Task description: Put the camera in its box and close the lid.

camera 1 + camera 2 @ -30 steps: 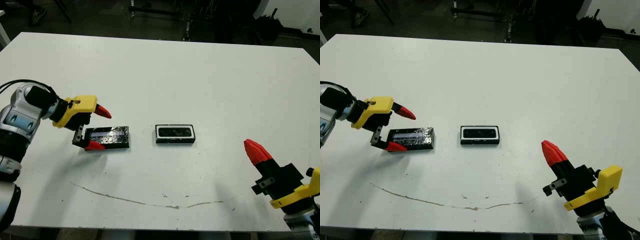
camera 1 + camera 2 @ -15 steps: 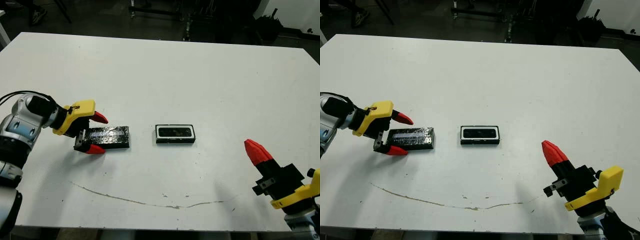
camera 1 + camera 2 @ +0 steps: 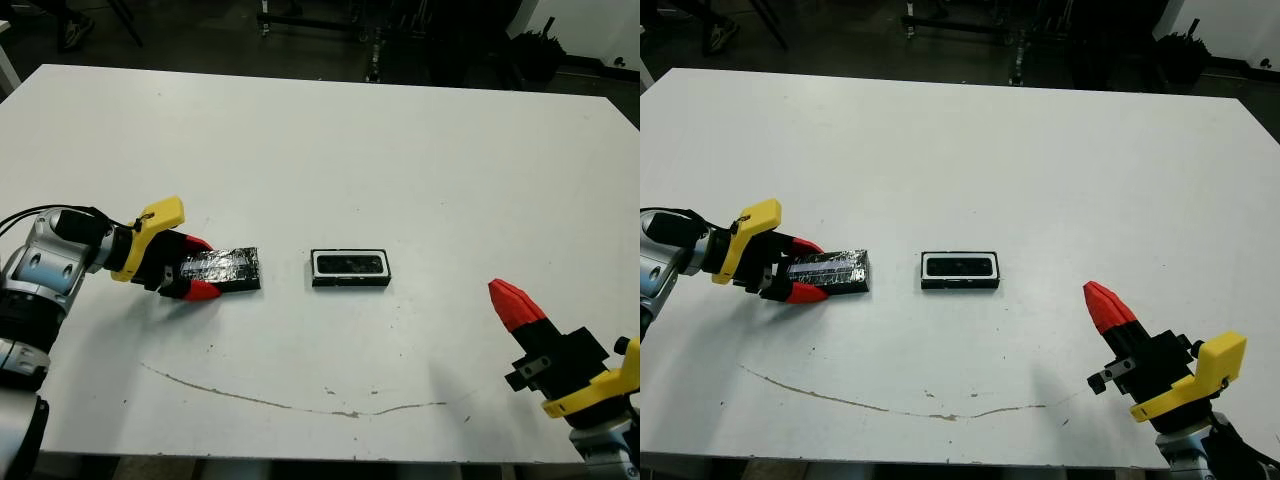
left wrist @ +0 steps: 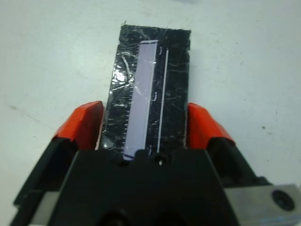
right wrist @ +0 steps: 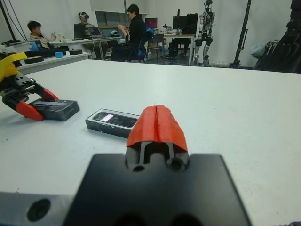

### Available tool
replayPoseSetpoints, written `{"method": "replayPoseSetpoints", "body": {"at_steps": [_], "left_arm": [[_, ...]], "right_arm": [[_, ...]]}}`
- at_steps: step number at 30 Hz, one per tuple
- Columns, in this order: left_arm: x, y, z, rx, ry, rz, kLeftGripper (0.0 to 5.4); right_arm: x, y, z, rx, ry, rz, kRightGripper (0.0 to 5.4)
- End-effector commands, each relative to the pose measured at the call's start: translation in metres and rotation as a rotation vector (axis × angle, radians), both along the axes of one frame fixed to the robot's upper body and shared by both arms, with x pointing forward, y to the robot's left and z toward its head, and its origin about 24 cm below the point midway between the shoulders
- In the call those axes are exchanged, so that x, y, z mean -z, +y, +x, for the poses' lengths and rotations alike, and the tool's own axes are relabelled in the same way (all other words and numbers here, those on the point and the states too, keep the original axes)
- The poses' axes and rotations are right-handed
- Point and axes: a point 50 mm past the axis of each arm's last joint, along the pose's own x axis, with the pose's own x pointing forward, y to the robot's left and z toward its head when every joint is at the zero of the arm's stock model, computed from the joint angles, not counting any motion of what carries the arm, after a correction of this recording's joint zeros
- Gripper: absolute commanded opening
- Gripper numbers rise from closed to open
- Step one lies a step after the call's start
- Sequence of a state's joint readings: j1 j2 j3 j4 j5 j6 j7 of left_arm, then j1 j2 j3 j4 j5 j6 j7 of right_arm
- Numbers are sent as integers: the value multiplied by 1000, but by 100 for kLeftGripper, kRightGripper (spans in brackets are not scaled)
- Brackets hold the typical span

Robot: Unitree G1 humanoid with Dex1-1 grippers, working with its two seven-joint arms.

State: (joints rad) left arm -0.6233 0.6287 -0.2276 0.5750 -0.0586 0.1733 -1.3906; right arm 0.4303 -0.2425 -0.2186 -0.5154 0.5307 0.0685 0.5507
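While head views blur it, wrist shows left end effector point(image 4: 145, 129) straddling lid point(image 4: 149, 84).

At the left of the frame, the left gripper point(image 3: 192, 268) straddles the near-left end of the lid point(image 3: 222, 269), one red finger on each long side, jaws apart. Right of it, near the centre, lies the box point(image 3: 350, 268) with the camera point(image 3: 351, 264) inside. The right gripper point(image 3: 513, 303), fingers pressed together, hovers at lower right over the white table point(image 3: 330, 150).
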Motion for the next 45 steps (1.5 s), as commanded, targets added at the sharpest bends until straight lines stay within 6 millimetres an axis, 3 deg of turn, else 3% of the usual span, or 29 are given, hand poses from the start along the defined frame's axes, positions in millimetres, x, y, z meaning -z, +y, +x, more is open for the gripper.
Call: {"method": "replayPoseSetpoints", "body": {"at_steps": [1,7,13,22,32,45], "left_arm": [[1,2,-1,11,22,6,316],[-1,2,-1,23,32,9,316],[-5,1,1,-81,19,-136,316],[-20,-26,15,-19,-82,-252,316],[0,-71,33,64,-52,-244,316],[18,-79,35,76,5,-185,316]], "right_arm": [[1,-3,-1,3,20,-10,0],[1,-3,-1,-2,15,-12,0],[3,-1,-1,6,25,-10,0],[3,3,-2,0,26,-15,0],[3,3,-2,6,34,-28,0],[1,3,-3,-1,32,-19,0]]}}
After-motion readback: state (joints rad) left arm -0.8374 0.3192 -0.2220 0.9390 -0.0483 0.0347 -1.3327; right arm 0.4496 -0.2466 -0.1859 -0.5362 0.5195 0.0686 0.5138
